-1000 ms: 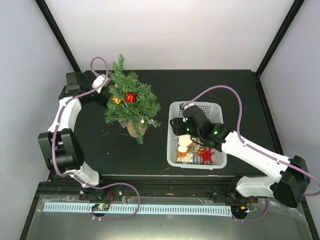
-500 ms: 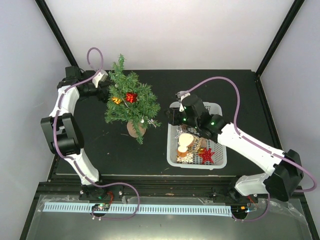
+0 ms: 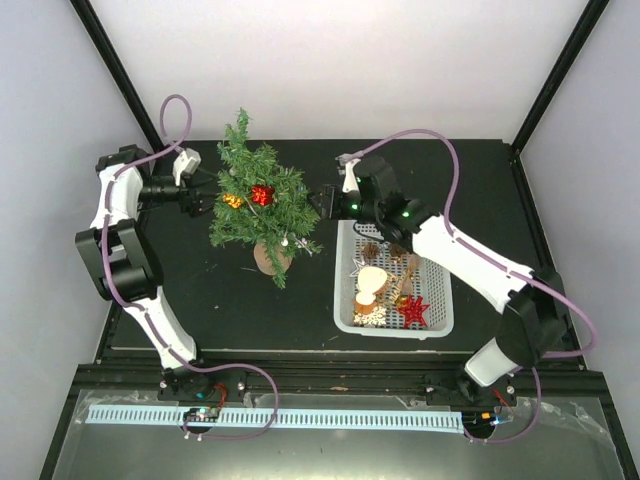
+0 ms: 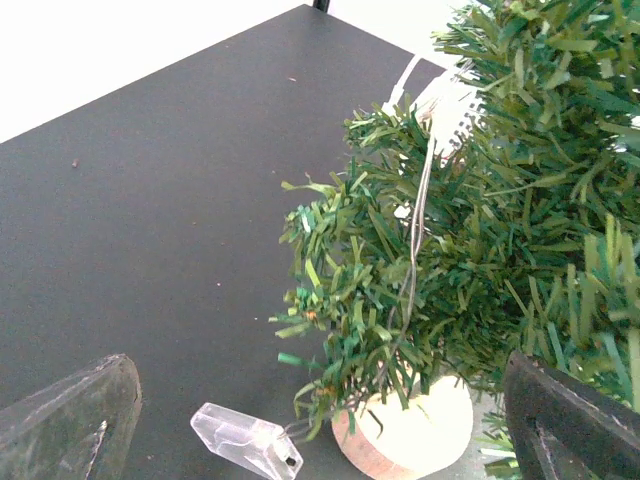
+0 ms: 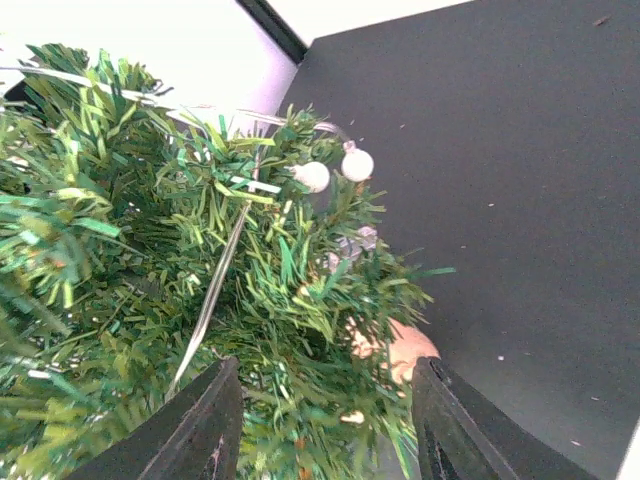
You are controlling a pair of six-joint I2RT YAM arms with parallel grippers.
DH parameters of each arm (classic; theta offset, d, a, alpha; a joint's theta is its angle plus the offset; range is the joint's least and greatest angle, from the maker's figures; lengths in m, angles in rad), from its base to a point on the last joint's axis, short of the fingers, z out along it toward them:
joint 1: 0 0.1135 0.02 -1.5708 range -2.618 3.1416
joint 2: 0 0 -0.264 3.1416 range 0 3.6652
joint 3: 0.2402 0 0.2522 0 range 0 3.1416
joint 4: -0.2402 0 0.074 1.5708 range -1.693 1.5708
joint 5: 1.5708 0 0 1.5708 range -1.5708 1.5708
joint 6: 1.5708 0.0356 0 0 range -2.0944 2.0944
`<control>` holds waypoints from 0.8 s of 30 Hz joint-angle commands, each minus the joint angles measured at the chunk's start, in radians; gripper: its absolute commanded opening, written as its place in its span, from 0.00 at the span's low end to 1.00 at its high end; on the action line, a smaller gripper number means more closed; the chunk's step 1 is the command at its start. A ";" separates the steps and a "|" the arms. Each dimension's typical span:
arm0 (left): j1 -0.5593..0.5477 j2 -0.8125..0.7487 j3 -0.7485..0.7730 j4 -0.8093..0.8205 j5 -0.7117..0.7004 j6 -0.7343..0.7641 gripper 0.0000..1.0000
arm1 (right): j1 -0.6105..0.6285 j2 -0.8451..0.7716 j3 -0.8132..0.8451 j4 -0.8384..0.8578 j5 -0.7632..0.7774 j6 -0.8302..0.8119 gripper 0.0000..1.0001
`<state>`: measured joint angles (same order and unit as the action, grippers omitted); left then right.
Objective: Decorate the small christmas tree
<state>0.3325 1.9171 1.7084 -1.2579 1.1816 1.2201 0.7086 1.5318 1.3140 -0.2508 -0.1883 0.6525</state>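
Observation:
The small christmas tree (image 3: 258, 208) stands at the back left on its round wooden base (image 3: 270, 258). It carries a red ornament (image 3: 262, 194), a gold one (image 3: 233, 200) and a thin wire strand. My left gripper (image 3: 203, 196) is open and empty just left of the tree. In the left wrist view the tree (image 4: 480, 200) and a clear plastic box (image 4: 245, 440) on the wire lie ahead of the gripper (image 4: 315, 375). My right gripper (image 3: 320, 203) is open and empty at the tree's right side. In the right wrist view the gripper (image 5: 325, 385) faces the branches (image 5: 200, 280).
A white basket (image 3: 395, 332) sits right of the tree and holds a red star (image 3: 413, 310), wooden slices and other small ornaments. Two white beads (image 5: 315, 176) hang on the tree's right side. Black frame posts stand at the back corners.
My right gripper rose from above the basket's left edge and moved left and back to the tree's right side. My left gripper turned but stayed just left of the tree.

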 commanded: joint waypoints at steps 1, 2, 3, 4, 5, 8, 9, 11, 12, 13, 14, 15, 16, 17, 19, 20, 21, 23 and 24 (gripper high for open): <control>0.042 0.029 0.058 -0.153 0.085 0.122 0.99 | -0.005 0.081 0.045 0.058 -0.131 0.028 0.48; 0.053 0.029 0.060 -0.151 0.093 0.111 0.99 | -0.005 0.097 0.048 0.059 -0.141 0.030 0.48; 0.065 0.029 0.059 -0.150 0.105 0.103 0.99 | -0.005 0.106 0.045 0.062 -0.155 0.031 0.47; 0.075 0.027 0.058 -0.151 0.115 0.094 0.99 | -0.005 0.112 0.037 0.071 -0.166 0.036 0.47; 0.083 0.025 0.056 -0.157 0.121 0.090 0.99 | -0.005 0.112 0.024 0.083 -0.178 0.042 0.46; 0.089 0.002 0.020 -0.176 0.116 0.109 0.99 | -0.005 0.094 -0.025 0.125 -0.200 0.058 0.43; 0.090 -0.017 -0.004 -0.162 0.112 0.101 0.99 | -0.005 0.084 -0.038 0.134 -0.206 0.062 0.41; 0.092 -0.066 -0.064 -0.106 0.106 0.065 0.99 | -0.004 0.060 -0.065 0.150 -0.217 0.071 0.39; 0.091 -0.096 -0.100 -0.068 0.106 0.046 0.99 | -0.002 0.052 -0.076 0.153 -0.220 0.076 0.37; 0.091 -0.141 -0.137 -0.026 0.105 0.009 0.99 | 0.002 0.046 -0.084 0.158 -0.224 0.079 0.37; 0.091 -0.174 -0.175 0.028 0.103 -0.033 0.99 | 0.008 0.042 -0.092 0.162 -0.229 0.083 0.36; 0.092 -0.211 -0.207 0.079 0.101 -0.074 0.99 | 0.015 0.038 -0.099 0.166 -0.232 0.088 0.36; 0.091 -0.244 -0.240 0.131 0.098 -0.135 0.99 | 0.024 0.037 -0.105 0.171 -0.236 0.095 0.35; 0.092 -0.281 -0.269 0.193 0.092 -0.188 0.99 | 0.033 0.036 -0.110 0.175 -0.241 0.102 0.35; 0.092 -0.343 -0.322 0.298 0.079 -0.284 0.99 | 0.054 0.038 -0.123 0.193 -0.253 0.119 0.35; 0.092 -0.371 -0.338 0.344 0.071 -0.325 0.99 | 0.064 0.039 -0.128 0.199 -0.258 0.126 0.34; 0.091 -0.394 -0.354 0.374 0.065 -0.351 0.99 | 0.076 0.040 -0.130 0.203 -0.259 0.129 0.34; 0.090 -0.433 -0.378 0.422 0.056 -0.391 0.99 | 0.095 0.044 -0.130 0.211 -0.261 0.138 0.34; 0.089 -0.447 -0.386 0.431 0.055 -0.404 0.99 | 0.102 0.048 -0.131 0.216 -0.264 0.146 0.33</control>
<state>0.4244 1.5265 1.3521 -1.0073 1.2404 0.9539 0.7780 1.5932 1.1938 -0.0875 -0.4194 0.7643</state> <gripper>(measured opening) 0.990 0.337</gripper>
